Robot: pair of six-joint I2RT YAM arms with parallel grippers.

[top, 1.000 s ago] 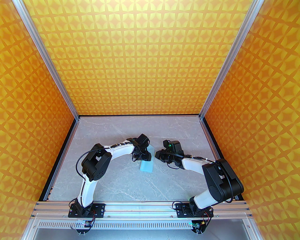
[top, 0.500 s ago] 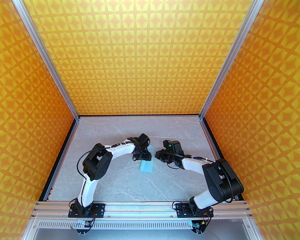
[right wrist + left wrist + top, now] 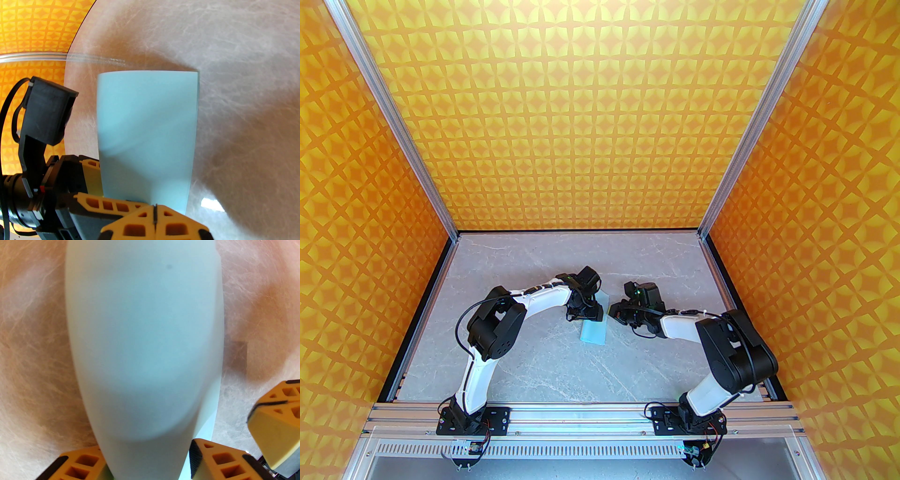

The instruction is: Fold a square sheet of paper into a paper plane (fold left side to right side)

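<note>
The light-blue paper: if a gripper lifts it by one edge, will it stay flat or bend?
Probably floppy: in the left wrist view the paper bows instead of lying flat. It looks thin and light, so a push may slide it over the smooth table. The bowed layer will likely spring back unless pressed.

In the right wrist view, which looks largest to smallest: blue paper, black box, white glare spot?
1. blue paper
2. black box, clearly smaller
3. white glare spot, by far smallest
</note>
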